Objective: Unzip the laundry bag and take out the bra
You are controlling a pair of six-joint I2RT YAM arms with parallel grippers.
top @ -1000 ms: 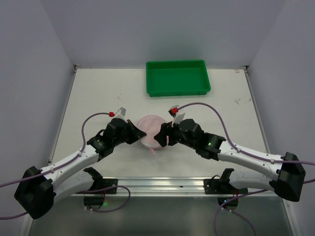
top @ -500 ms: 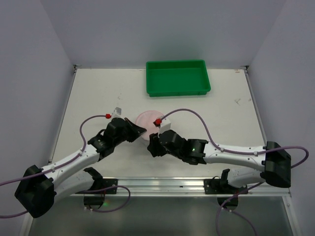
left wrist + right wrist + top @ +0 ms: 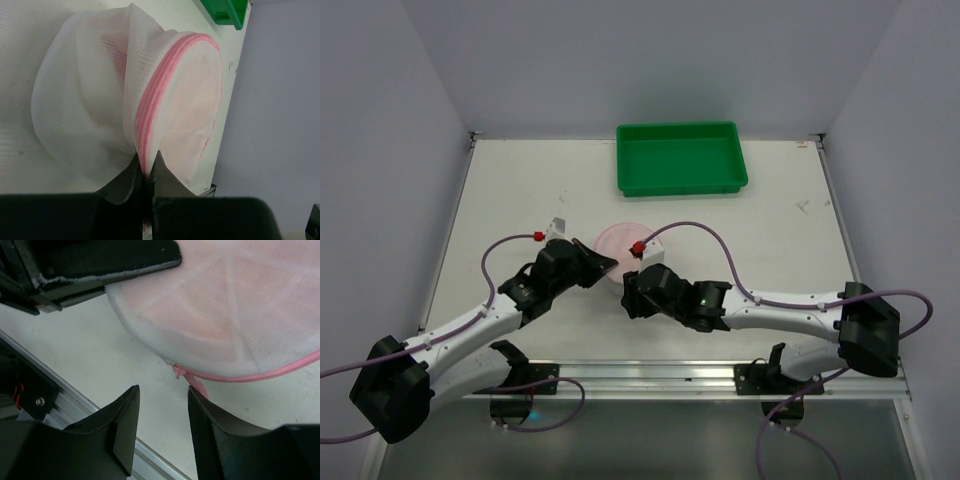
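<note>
The laundry bag (image 3: 620,242), a round white mesh pouch with pink zipper trim, lies on the table between the two arms. My left gripper (image 3: 611,266) is shut on its rim; the left wrist view has the jaws (image 3: 145,169) pinching the pink zipper band, with the bag (image 3: 100,95) bulging beyond them. My right gripper (image 3: 626,295) sits at the bag's near side, open. Its fingertips (image 3: 163,390) straddle bare table just below the pink zipper pull tab (image 3: 190,378), which lies against the right finger. The bra is hidden; only a pale pink tint shows through the mesh (image 3: 235,310).
A green tray (image 3: 682,158) stands at the back of the table, and its corner shows in the left wrist view (image 3: 227,11). A metal rail (image 3: 650,375) runs along the near edge, close under the right gripper (image 3: 60,400). Grey walls enclose both sides.
The right arm shifted a little and came lower at the bag's near side, and its jaws narrowed. The left gripper kept its grip and shifted the bag slightly away.
</note>
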